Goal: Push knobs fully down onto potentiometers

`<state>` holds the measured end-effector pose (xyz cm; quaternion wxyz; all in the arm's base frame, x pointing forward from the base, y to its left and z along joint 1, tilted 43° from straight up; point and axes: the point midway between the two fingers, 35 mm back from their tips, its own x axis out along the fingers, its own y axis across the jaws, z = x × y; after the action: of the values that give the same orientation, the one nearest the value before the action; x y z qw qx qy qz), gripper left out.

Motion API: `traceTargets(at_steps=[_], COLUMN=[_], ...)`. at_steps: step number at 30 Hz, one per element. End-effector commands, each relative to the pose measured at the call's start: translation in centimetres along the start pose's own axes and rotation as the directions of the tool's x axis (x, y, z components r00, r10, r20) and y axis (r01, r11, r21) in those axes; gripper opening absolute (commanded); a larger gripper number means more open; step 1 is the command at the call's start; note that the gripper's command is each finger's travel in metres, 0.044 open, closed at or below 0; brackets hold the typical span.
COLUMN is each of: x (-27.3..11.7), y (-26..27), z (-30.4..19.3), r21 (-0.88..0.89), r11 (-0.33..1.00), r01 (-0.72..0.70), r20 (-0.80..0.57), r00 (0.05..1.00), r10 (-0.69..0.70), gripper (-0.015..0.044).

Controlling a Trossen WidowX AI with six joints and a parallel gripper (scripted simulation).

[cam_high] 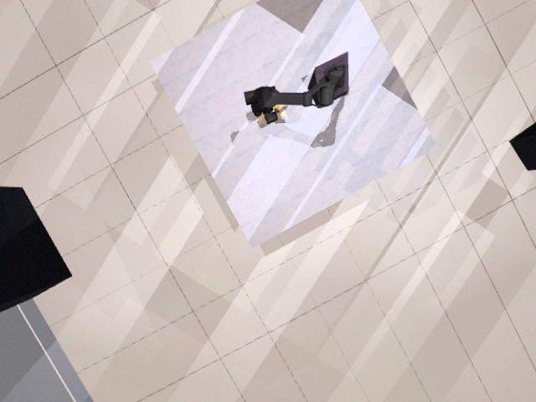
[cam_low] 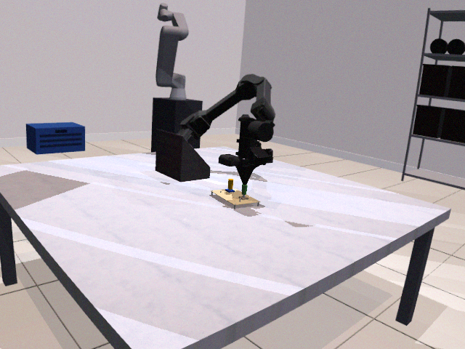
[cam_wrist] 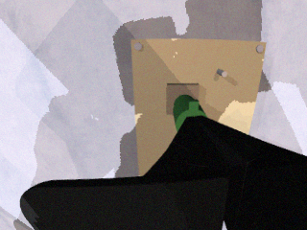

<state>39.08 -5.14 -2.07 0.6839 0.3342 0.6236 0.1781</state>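
Green knob | upright on tan board | closed fingers pressing its top, gripping nothing

The robot arm is all black and a little shiny. It is made of long, chunky parts with round joints. It grows from a dark, slanted block. Its gripper narrows to 1 sharp black tip.

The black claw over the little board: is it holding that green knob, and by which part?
Nothing is held. The gripper is shut, fingers together, with its closed tip on top of the green knob, over the circuit board.
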Motion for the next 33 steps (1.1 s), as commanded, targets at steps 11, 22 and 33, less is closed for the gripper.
traceTargets(at_steps=[11,22,33], x=[1.45,1.57,1.65], y=[0.33,0.33,0.33], z=[0.11,0.11,0.11], r21=[-0.016,-0.016,-0.016], r11=[1.000,1.000,1.000], r01=[-0.003,-0.004,-0.004], r20=[-0.011,-0.011,-0.011], r00=[1.000,1.000,1.000], r10=[0.003,0.003,0.003], gripper=[0.0000,0.0000,0.0000])
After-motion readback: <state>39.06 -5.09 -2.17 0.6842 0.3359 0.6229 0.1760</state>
